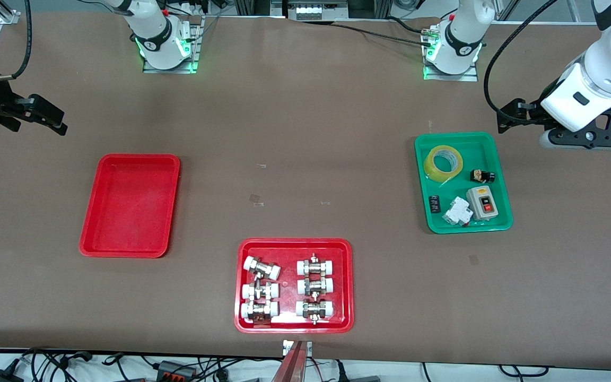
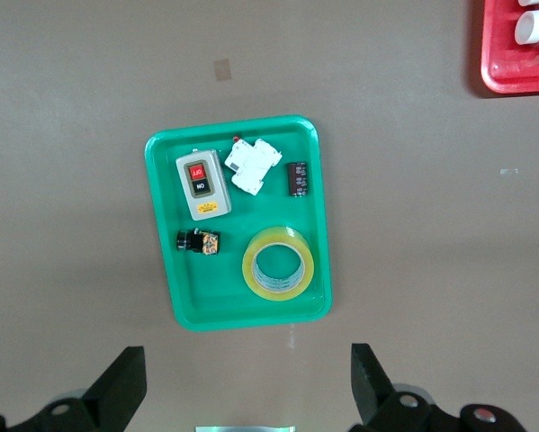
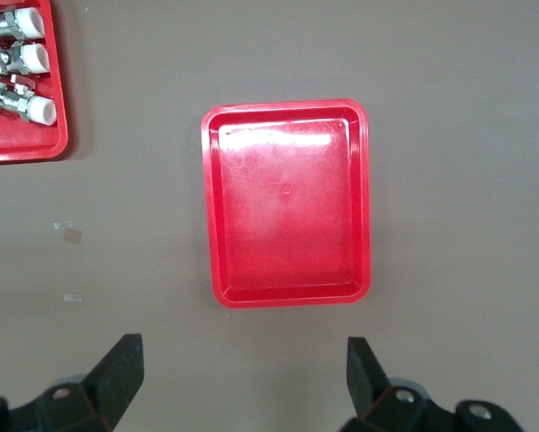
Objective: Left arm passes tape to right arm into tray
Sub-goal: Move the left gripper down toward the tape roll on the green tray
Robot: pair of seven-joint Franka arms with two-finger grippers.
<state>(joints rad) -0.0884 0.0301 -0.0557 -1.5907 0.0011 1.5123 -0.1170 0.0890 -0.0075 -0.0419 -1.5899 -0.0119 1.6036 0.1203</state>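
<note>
The yellow tape [image 1: 431, 167] lies in a green tray [image 1: 488, 148] toward the left arm's end of the table. My left gripper [image 1: 515, 114] hangs open and empty over bare table beside that tray. In the left wrist view the tape [image 2: 278, 238] lies in the green tray [image 2: 215, 297], apart from the open left gripper [image 2: 247, 360]. The plain red tray [image 1: 130, 204] is empty, toward the right arm's end. My right gripper [image 1: 40, 114] hangs open and empty over bare table beside it. The right wrist view shows the red tray [image 3: 287, 202] and the open right gripper [image 3: 242, 351].
The green tray also holds a grey switch box [image 1: 481, 202], a white breaker [image 1: 456, 211] and two small black parts. A second red tray [image 1: 294, 323] with several white-capped metal fittings sits near the table's front edge, midway between the arms.
</note>
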